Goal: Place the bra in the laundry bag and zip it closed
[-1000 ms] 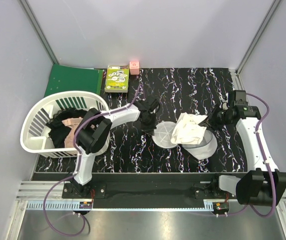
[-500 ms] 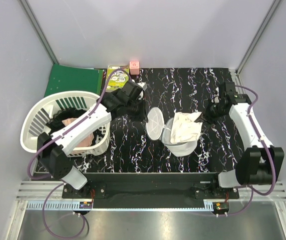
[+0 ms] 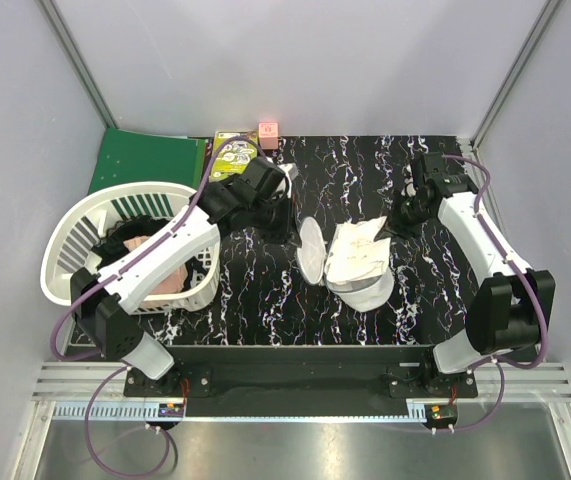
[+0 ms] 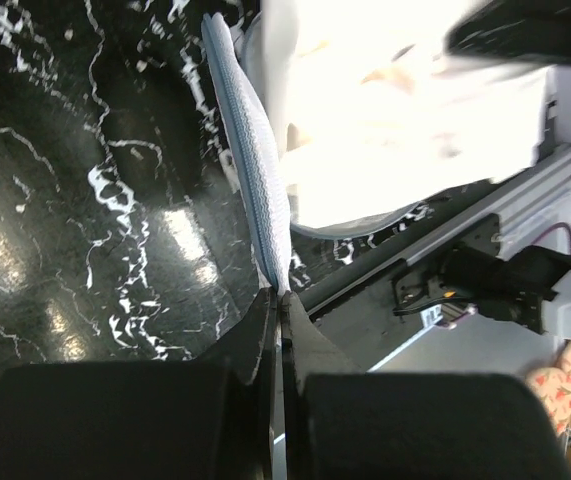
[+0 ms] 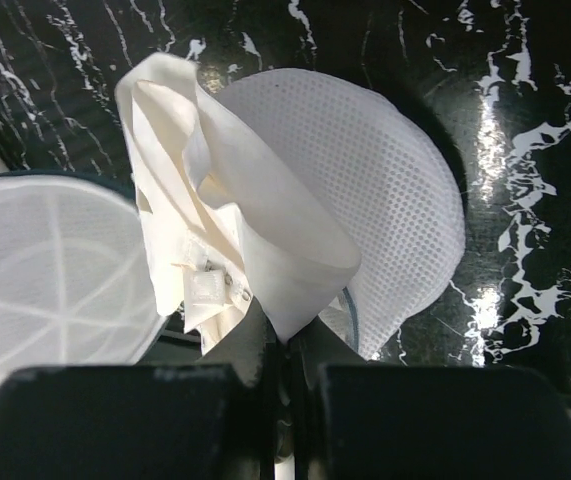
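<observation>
From above, we see the laundry bag (image 3: 365,285) open in the middle of the table (image 3: 435,290), with the cream bra (image 3: 357,250) in it. Other garments lie apart, in the white basket (image 3: 70,240).

In the left wrist view, the left gripper (image 4: 277,320) is closed on the rim of the bag's lid (image 4: 255,160), which stands on edge.

In the right wrist view, the right gripper (image 5: 283,350) pinches the cream bra.

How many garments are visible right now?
3: a cream garment draped on the laundry bag, held by the right gripper; black fabric and a pink garment in the basket. More may be hidden there.
</observation>
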You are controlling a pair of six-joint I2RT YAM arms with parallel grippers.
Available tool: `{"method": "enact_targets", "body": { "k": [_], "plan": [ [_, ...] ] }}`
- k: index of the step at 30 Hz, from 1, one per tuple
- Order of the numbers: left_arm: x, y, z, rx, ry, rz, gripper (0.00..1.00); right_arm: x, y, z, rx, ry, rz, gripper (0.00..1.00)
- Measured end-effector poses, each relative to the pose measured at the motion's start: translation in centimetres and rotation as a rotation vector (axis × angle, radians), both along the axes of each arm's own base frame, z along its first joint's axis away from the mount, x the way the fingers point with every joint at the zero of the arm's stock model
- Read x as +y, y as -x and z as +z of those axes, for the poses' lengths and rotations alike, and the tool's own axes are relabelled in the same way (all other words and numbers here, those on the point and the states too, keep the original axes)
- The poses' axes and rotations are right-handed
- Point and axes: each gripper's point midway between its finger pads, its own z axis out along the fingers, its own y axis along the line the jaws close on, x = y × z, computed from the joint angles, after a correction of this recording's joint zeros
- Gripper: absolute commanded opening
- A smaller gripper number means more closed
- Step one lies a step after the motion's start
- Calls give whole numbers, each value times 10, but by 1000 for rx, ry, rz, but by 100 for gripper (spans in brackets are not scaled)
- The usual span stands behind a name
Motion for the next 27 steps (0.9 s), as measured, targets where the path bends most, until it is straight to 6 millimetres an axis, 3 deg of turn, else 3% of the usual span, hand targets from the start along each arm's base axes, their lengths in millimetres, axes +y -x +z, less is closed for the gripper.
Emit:
{"method": "enact_targets", "body": {
  "k": [4, 8, 16, 23, 27],
  "plan": [
    [-7, -3, 21, -26, 49, -9, 0, -8, 6, -9, 11, 46, -5, 0],
    [-12, 1, 31, -20, 79, -24, 0, -7, 13, -21, 33, 74, 2, 0],
    [-34, 13, 34, -11, 89, -83, 0, 32, 17, -42, 62, 103, 54, 0],
    [-46, 24, 25, 0, 65, -123, 0, 33, 29, -50, 88, 211, 51, 0],
    [-55, 23, 37, -21, 82, -134, 0, 24, 38, -50, 95, 285, 52, 0]
  ]
}}
